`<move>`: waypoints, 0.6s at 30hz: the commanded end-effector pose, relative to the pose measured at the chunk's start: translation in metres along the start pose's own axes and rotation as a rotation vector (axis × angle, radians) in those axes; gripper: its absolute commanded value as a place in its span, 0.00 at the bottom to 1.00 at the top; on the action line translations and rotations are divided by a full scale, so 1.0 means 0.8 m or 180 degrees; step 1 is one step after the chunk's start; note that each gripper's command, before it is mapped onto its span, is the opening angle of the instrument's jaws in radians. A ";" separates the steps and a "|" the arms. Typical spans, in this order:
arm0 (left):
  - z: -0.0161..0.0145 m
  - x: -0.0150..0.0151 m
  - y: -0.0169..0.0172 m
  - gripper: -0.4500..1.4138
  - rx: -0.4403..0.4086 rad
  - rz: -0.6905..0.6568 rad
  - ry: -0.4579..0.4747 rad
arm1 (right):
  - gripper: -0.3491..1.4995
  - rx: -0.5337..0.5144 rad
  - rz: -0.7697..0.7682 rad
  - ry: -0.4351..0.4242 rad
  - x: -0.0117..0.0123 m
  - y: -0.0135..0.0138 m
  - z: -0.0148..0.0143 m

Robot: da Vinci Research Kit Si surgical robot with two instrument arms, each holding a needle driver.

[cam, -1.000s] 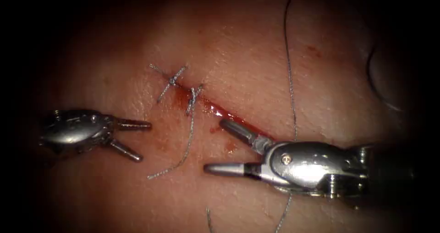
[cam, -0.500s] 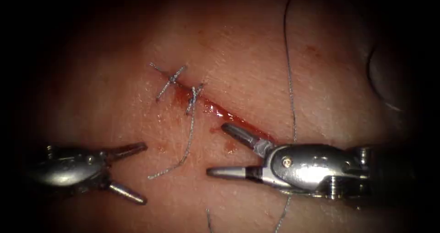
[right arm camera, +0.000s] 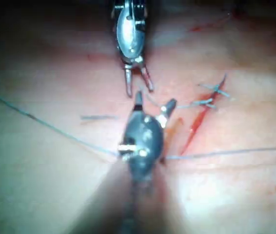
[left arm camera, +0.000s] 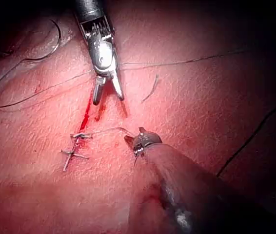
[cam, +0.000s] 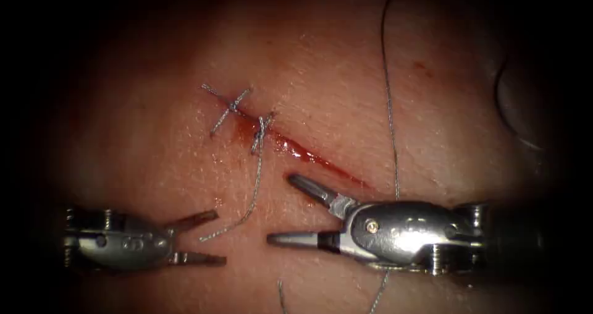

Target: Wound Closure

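Hovering low over the tissue [cam: 346, 85], both needle drivers are waiting with jaws spread and gripping nothing. Nearest, the left tool [cam: 204, 237] is sitting left of the cut [cam: 309, 156], level with the loose cut end of thread [cam: 247, 209]. The right tool [cam: 290, 212] is just below the cut's lower, unclosed end, one jaw beside the red fluid [cam: 290, 147]. Behind it the long thread [cam: 390, 116] is running up the right side. Farther off, two knotted stitches [cam: 244, 113] are closing the upper cut. The curved needle is showing at the upper right, so finding it along that thread isn't needed before any grasp.
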 end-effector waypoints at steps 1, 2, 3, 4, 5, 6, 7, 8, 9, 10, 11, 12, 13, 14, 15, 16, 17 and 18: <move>0.0010 -0.0004 0.0007 0.04 -0.0002 0.0061 0.0002 | 0.89 0.0011 0.0006 0.0000 -0.0006 -0.0009 0.0006; 0.0009 -0.0005 0.0007 0.00 -0.0001 0.0099 0.0003 | 0.89 0.0011 0.0006 0.0000 -0.0006 -0.0009 0.0006; 0.0008 -0.0005 0.0007 0.00 0.0001 0.0174 0.0004 | 0.89 0.0011 0.0007 0.0000 -0.0006 -0.0009 0.0006; 0.0006 -0.0005 0.0007 0.00 0.0065 0.0293 -0.0022 | 0.89 0.0011 0.0007 0.0000 -0.0006 -0.0009 0.0006; 0.0005 -0.0004 0.0007 0.00 0.0103 0.0317 -0.0031 | 0.89 0.0011 0.0007 0.0000 -0.0005 -0.0009 0.0006; 0.0002 -0.0002 0.0004 0.00 0.0161 0.0347 0.0006 | 0.89 0.0011 0.0008 0.0000 -0.0005 -0.0009 0.0006; -0.0003 0.0001 0.0000 0.00 0.0191 0.0366 0.0004 | 0.89 0.0010 0.0008 0.0000 -0.0005 -0.0009 0.0006; -0.0007 0.0004 -0.0003 0.00 0.0212 0.0374 0.0007 | 0.89 0.0009 0.0009 0.0000 -0.0005 -0.0008 0.0006; -0.0010 0.0006 -0.0006 0.00 0.0223 0.0372 0.0006 | 0.89 0.0019 -0.0011 -0.0006 -0.0005 -0.0008 0.0007; -0.0013 0.0008 -0.0009 0.00 0.0236 0.0370 0.0014 | 0.89 0.0024 -0.0088 -0.0039 -0.0005 -0.0007 0.0008; -0.0020 0.0013 -0.0017 0.00 0.0253 0.0385 0.0012 | 0.89 0.0049 -0.0259 -0.0127 -0.0003 -0.0002 0.0012; -0.0023 0.0016 -0.0021 0.00 0.0260 0.0386 0.0013 | 0.89 0.0055 -0.0425 -0.0164 -0.0001 0.0002 0.0016; -0.0027 0.0019 -0.0026 0.00 0.0266 0.0383 0.0013 | 0.89 0.0059 -0.0554 -0.0184 0.0000 0.0005 0.0019; -0.0029 0.0021 -0.0030 0.00 0.0271 0.0387 0.0016 | 0.89 0.0055 -0.0644 -0.0189 0.0001 0.0008 0.0022; -0.0032 0.0024 -0.0034 0.00 0.0280 0.0388 0.0026 | 0.89 0.0054 -0.0773 -0.0211 0.0002 0.0010 0.0026; -0.0038 0.0030 -0.0044 0.00 0.0295 0.0386 0.0046 | 0.90 0.0064 -0.0945 -0.0257 0.0002 0.0012 0.0034; -0.0041 0.0033 -0.0048 0.00 0.0305 0.0385 0.0055 | 0.90 0.0075 -0.1045 -0.0298 0.0001 0.0012 0.0040; -0.0044 0.0036 -0.0053 0.00 0.0313 0.0385 0.0065 | 0.90 0.0080 -0.1104 -0.0323 0.0001 0.0012 0.0044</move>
